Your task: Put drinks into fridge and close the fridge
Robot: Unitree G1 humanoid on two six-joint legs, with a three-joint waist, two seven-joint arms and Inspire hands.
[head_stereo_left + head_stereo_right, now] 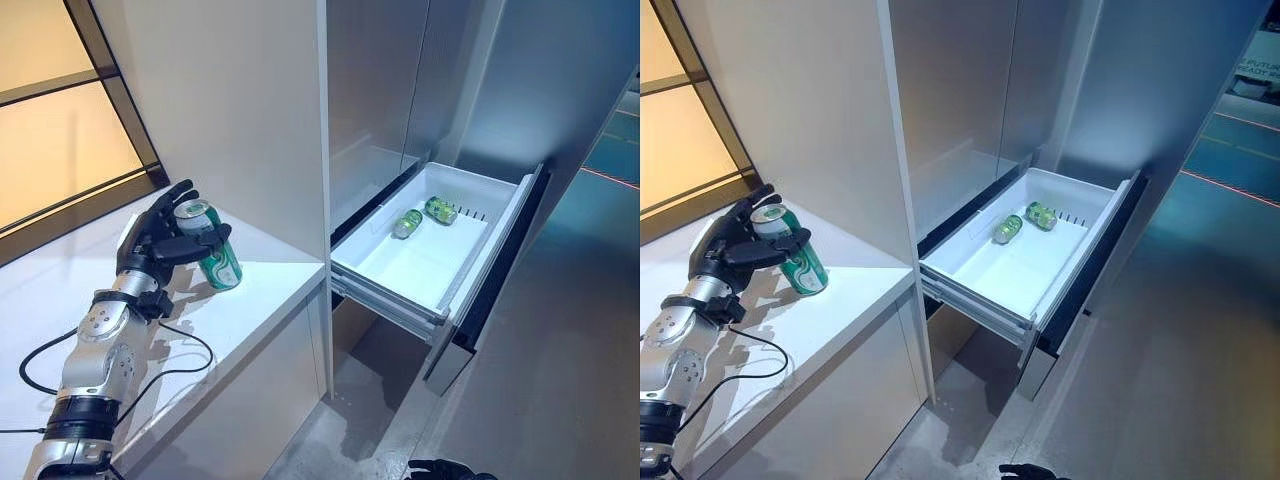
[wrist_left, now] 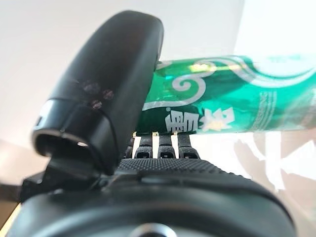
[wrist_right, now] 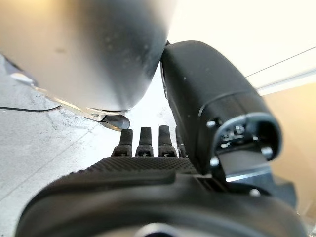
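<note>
Left hand (image 1: 150,250) is open around a green aluminium drink can (image 1: 212,252) on the white counter (image 1: 250,310); two green cans (image 1: 424,217) already lie in the open white fridge drawer (image 1: 480,255); right hand (image 3: 163,168) hangs low, fingers relaxed, empty.

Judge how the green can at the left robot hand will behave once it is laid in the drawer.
The green can is a smooth cylinder, so it will likely roll. The two cans already in the fridge drawer lie sideways. The left robot hand is open around it; its glossy wall may slip.
</note>
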